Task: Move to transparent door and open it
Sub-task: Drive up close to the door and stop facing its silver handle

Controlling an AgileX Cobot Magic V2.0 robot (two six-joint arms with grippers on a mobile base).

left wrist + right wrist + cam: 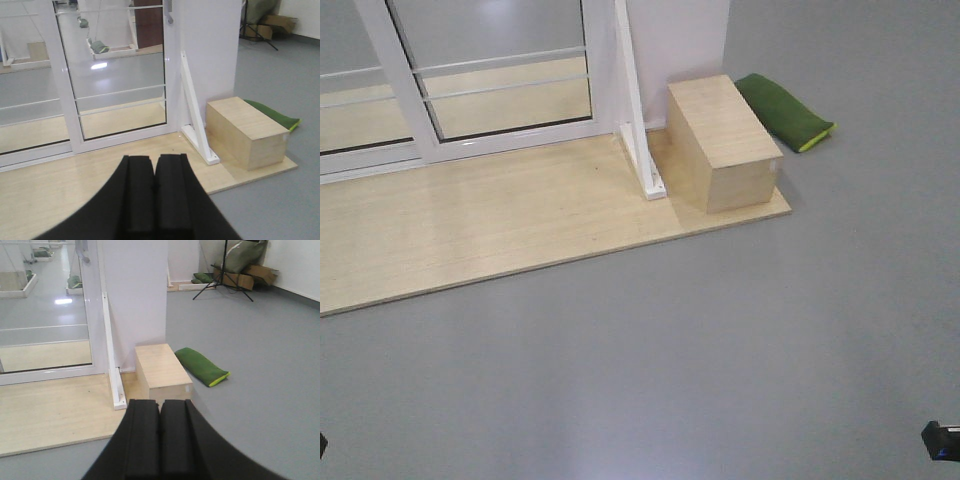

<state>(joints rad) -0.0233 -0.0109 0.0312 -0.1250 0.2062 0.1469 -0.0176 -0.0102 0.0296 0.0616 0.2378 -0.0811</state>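
The transparent door (120, 65) stands ahead on the left, a clear glass panel in a white frame with thin white bars. Its silver-grey handle (170, 14) sits on the right edge, at the top of the left wrist view. The front view shows only the door's (500, 80) lower part. In the right wrist view the door (45, 315) and handle (83, 251) are at the far left. My left gripper (154, 159) is shut with nothing in it, well short of the door. My right gripper (160, 402) is also shut and empty, pointing at the wooden box.
A pale wooden platform (500, 220) lies in front of the door on grey floor. A white slanted bracket (642, 150) braces a white wall panel (207, 50). To the right are a wooden box (725, 140) and a green cushion (785, 110). A tripod (225, 270) stands far back.
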